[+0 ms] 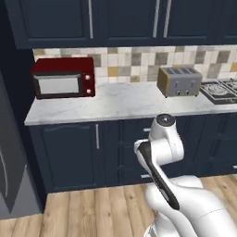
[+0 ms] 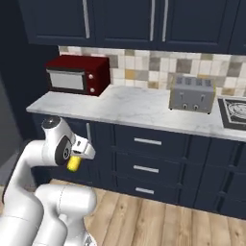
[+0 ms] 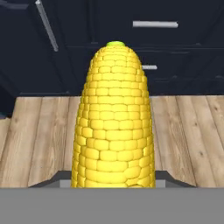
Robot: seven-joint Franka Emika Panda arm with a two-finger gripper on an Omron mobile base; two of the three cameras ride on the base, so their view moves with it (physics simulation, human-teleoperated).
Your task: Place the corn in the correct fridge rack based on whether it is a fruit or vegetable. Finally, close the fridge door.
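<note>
End effector (image 2: pixel 77 156): pinched on the corn (image 3: pixel 114 122), held low in front of the dark blue drawers (image 2: pixel 146 163) and above the wooden plank floor (image 3: pixel 39 140). Corn: tapered cob with rows of bumpy yellow kernels and a small green tip. Bench (image 1: pixel 120 104): pale marbled stone, carrying a boxy red microwave (image 1: pixel 64 77) and a brushed-metal toaster (image 1: pixel 179 81).

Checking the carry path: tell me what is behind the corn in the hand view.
Behind the corn: wood floor and dark cabinet fronts with silver handles. The cob covers whatever is directly behind it.
</note>
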